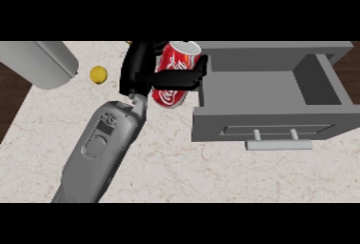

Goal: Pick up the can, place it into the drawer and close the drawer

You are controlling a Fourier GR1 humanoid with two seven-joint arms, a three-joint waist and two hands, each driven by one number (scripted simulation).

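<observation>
Left hand (151,76) gripping red soda can (174,76) beside open grey drawer (271,126).
Can's long axis tilted, silver top toward far-right; fingers wrap its middle, hand on its left, just outside drawer's left wall.

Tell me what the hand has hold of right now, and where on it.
The hand holds the red can, fingers wrapped round the middle of its side. The can is tilted, just left of the open drawer, not yet inside.
</observation>
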